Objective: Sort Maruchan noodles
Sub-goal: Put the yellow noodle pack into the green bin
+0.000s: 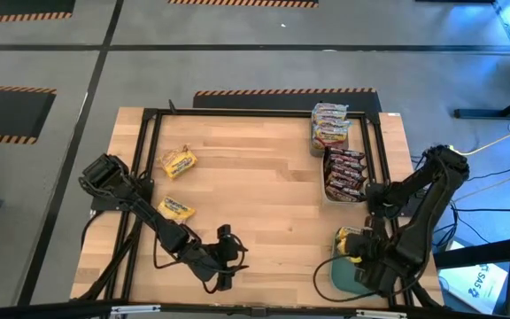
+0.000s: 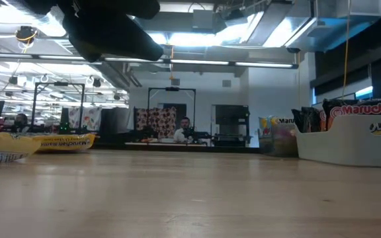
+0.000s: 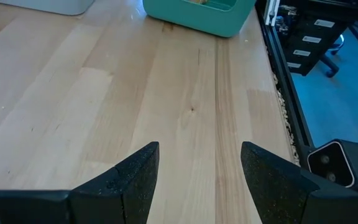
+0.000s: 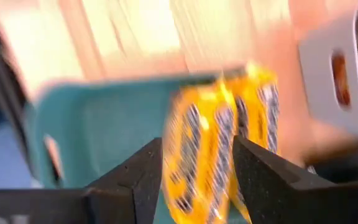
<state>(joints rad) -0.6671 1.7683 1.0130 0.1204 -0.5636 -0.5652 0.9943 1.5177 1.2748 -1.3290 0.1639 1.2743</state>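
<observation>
Pale wood table point(image 1: 264, 195): two yellow crinkly packets point(image 1: 177, 163) unsorted, far from teal bin point(image 1: 343, 275); my right gripper point(image 4: 194, 168) clasps a yellow packet point(image 4: 213, 143) there; left gripper point(image 3: 199, 180) released.

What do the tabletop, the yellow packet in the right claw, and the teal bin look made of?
Tabletop: light wood, matte, with visible grain and plank seams. Yellow packet: probably thin glossy plastic film, judging by its crinkles. Teal bin: likely smooth moulded plastic, uniform in colour.

Two yellow packets point(image 1: 177, 163) lie left; right gripper point(image 1: 354, 251) over teal bin point(image 1: 339, 276).
</observation>
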